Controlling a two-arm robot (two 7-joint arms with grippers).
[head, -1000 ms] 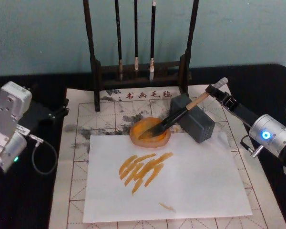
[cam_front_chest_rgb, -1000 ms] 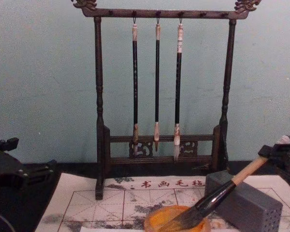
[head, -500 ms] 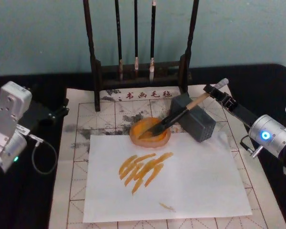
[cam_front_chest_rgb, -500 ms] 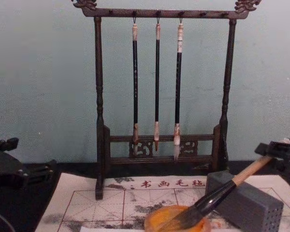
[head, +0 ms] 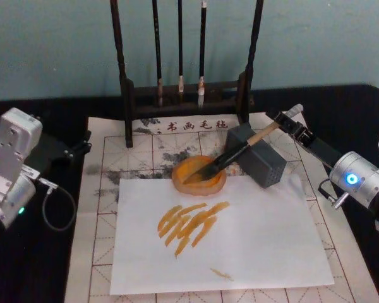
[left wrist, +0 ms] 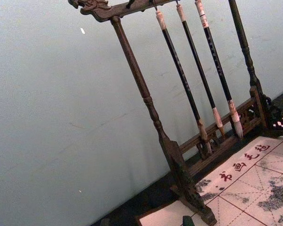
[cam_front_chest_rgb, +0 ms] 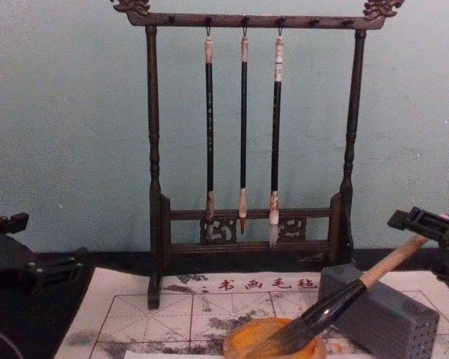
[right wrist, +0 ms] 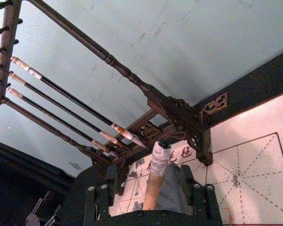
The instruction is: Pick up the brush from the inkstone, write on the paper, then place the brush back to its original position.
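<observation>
From the head view the brush (head: 237, 151) lies propped across the grey block (head: 258, 156), its dark bushy bristles in the orange dish (head: 199, 175) and its pale wooden handle slanting up toward the right gripper (head: 291, 122); whether those fingers are clamped on the handle or just beside it I cannot tell, and if they draw off while catching the white cap, the brush could roll off the block or drag wet pigment over the paper (head: 221, 240), a smooth white sheet carrying orange strokes, laid over a gridded practice mat (head: 98, 208); the left gripper (head: 76, 150) sits parked at the mat's left edge, its opening unclear; in the right wrist view the taped handle end stands between the dark finger housings, contact unresolved, with the turned dark wood rack (right wrist: 132, 80) behind; in the chest view the brush slopes steeply, so a nudge to the matte, pitted block might tip the bristles out of the shallow glossy dish.
</observation>
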